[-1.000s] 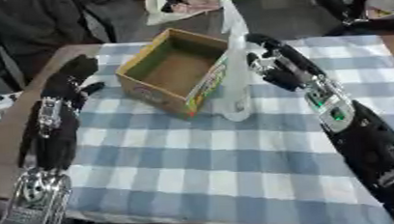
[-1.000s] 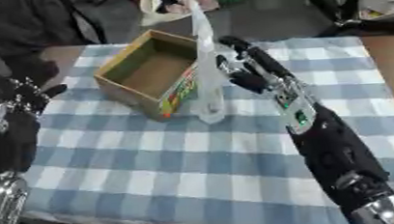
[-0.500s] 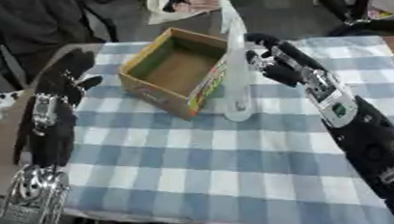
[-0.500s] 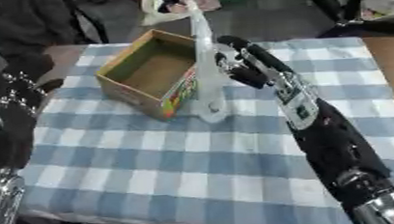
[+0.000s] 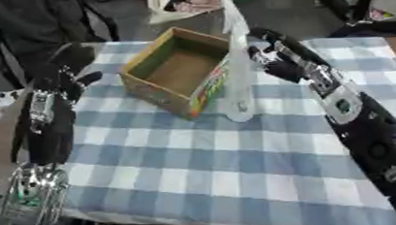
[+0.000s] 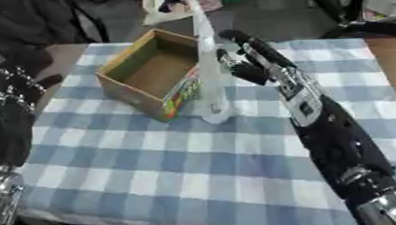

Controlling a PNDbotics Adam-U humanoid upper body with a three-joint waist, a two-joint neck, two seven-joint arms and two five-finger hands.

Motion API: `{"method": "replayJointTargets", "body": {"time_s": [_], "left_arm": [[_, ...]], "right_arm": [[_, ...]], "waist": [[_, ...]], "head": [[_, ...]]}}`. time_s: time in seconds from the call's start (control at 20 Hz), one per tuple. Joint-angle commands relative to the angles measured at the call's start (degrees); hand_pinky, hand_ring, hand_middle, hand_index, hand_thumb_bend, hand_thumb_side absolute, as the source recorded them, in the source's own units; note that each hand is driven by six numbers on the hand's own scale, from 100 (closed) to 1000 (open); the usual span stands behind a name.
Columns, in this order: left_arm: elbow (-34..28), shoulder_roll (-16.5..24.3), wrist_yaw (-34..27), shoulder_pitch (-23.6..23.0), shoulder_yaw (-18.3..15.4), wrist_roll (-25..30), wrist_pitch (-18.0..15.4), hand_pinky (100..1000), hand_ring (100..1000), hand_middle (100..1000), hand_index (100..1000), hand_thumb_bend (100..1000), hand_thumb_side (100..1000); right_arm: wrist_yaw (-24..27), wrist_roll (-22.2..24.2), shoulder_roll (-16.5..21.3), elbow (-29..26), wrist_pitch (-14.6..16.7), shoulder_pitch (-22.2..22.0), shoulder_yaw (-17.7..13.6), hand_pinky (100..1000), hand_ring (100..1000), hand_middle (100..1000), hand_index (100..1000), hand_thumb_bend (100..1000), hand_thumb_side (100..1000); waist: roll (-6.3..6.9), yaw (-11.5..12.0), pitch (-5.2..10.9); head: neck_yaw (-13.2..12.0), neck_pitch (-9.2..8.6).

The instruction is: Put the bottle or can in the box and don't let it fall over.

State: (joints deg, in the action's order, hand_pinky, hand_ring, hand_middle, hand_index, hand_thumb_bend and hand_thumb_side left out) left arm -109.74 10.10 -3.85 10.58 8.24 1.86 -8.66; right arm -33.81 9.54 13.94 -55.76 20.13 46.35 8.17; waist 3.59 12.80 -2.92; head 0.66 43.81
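Standing: bottle point(image 5: 236, 78), clear, upright on checked surface point(image 5: 238, 165), touching box point(image 5: 180, 69)
Right hand point(image 5: 275, 57): just right of bottle, fingers relaxed and spread (contact unclear)
Left hand point(image 5: 67, 68): left of box, fingers loosely straight, holding nothing

Both arms are black, segmented shells with silver joints. The right black forearm point(image 5: 352, 111) carries a silver panel with a small green marking, ending in the black-fingered right hand point(image 5: 276, 57). The left black-fingered hand point(image 5: 67, 68) joins a forearm with silver fittings.
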Motion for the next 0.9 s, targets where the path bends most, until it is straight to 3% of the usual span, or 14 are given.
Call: {"method": "replayJointTargets", "body": {"time_s": [0.05,0.9], "left_arm": [[-1.8,1.2,-0.2,0.5,-0.3,0.3,-0.1,838,911,813,900,279,913],[-4.6,2.0,1.2,-0.1,-1.7,1.9,0.2,835,907,814,903,289,901]], "right_arm": [[-0.9,-0.6,1.2,-2.5,0.5,1.1,0.3,848,1000,996,1000,100,895],[-7.2,-3.2,0.2,-2.5,1.4,-0.2,1.1,851,1000,987,1000,100,865]], "waist": [[-0.03,0.1,0.63],[-0.39,0.8,1.54]], "head": [[0.2,0.31],[0.3,0.31]]}}
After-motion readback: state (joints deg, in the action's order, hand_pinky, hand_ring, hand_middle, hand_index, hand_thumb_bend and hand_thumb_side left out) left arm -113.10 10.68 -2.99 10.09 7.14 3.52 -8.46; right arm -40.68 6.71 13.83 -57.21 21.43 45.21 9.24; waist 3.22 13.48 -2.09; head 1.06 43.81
